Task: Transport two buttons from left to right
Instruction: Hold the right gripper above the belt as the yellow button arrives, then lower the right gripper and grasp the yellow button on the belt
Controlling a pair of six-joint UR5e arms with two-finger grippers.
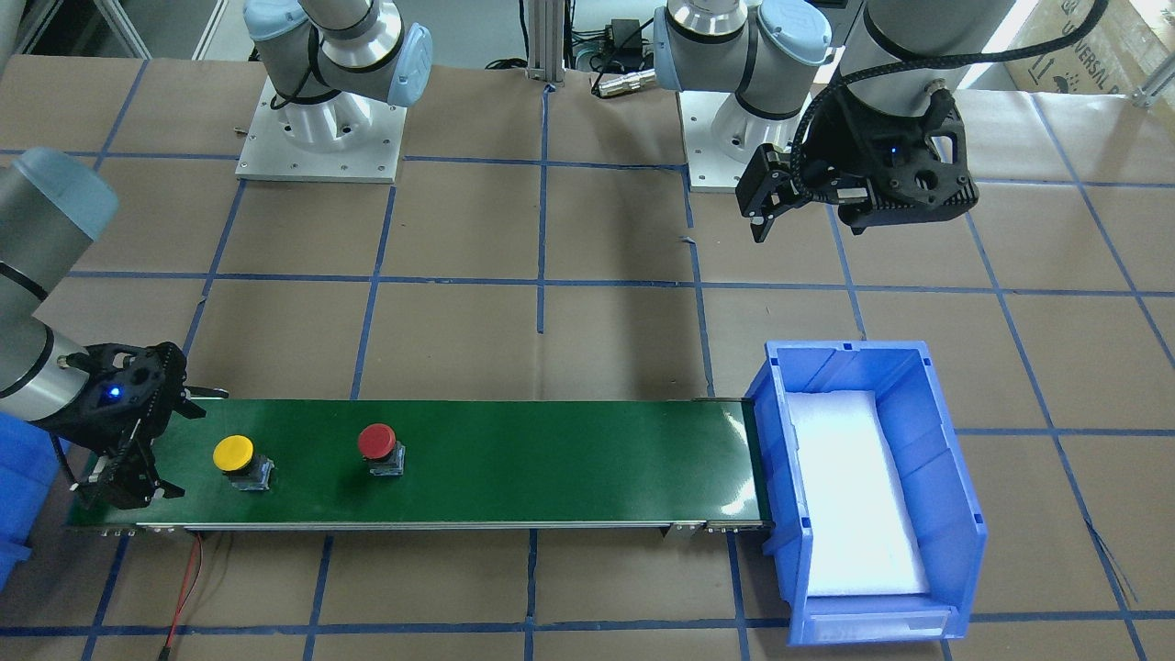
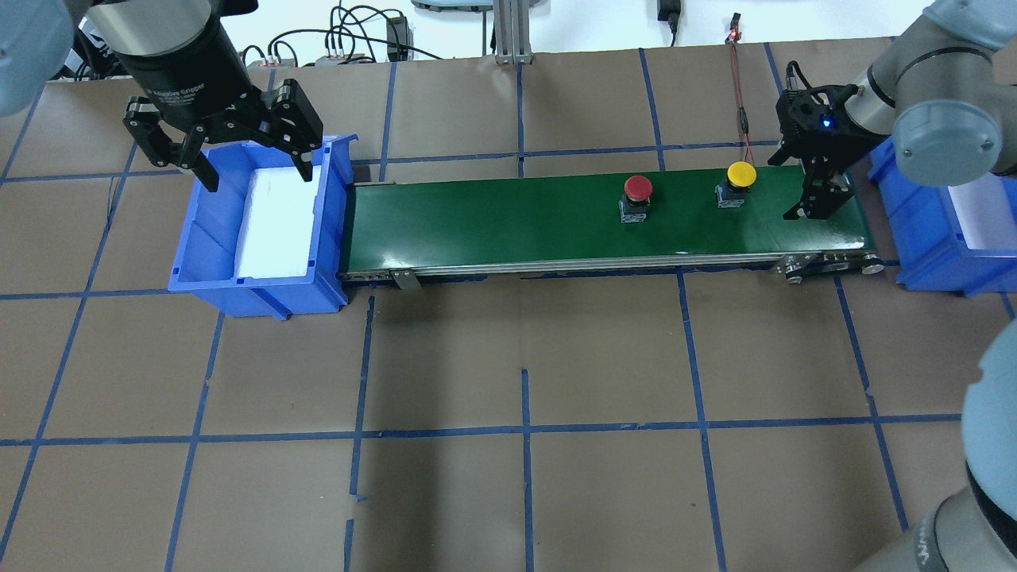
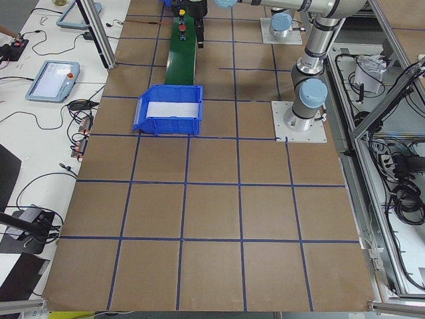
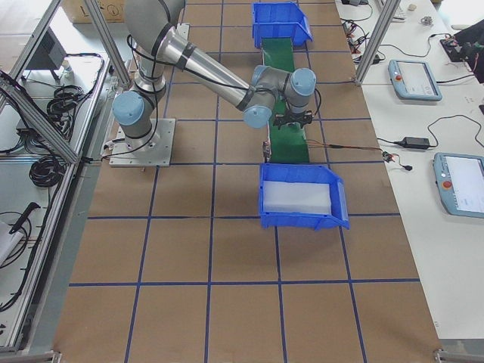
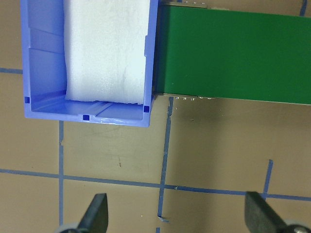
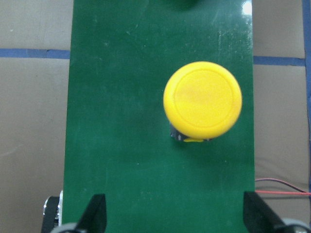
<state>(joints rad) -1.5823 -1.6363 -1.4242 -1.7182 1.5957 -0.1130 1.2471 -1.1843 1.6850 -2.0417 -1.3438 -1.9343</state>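
Two buttons stand upright on the green conveyor belt [image 1: 551, 459]. The yellow button [image 1: 233, 453] [image 2: 741, 175] is nearest my right gripper [image 1: 179, 447] [image 2: 784, 187], which hangs open and empty over the belt's end, just beside it. In the right wrist view the yellow button [image 6: 202, 99] sits ahead of the open fingers [image 6: 95, 213], apart from them. The red button [image 1: 377, 442] [image 2: 637, 188] stands further along the belt. My left gripper [image 2: 258, 179] [image 5: 177, 216] is open and empty, high above the far rim of the blue bin [image 2: 199, 238] [image 5: 41, 73].
The blue bin [image 1: 955, 514] at the belt's other end holds a white foam liner [image 1: 854, 496]. A second blue bin [image 2: 914, 238] sits behind my right gripper. A red-and-black wire [image 1: 188, 588] runs from the belt's end. The arm bases [image 1: 321, 128] stand behind the belt.
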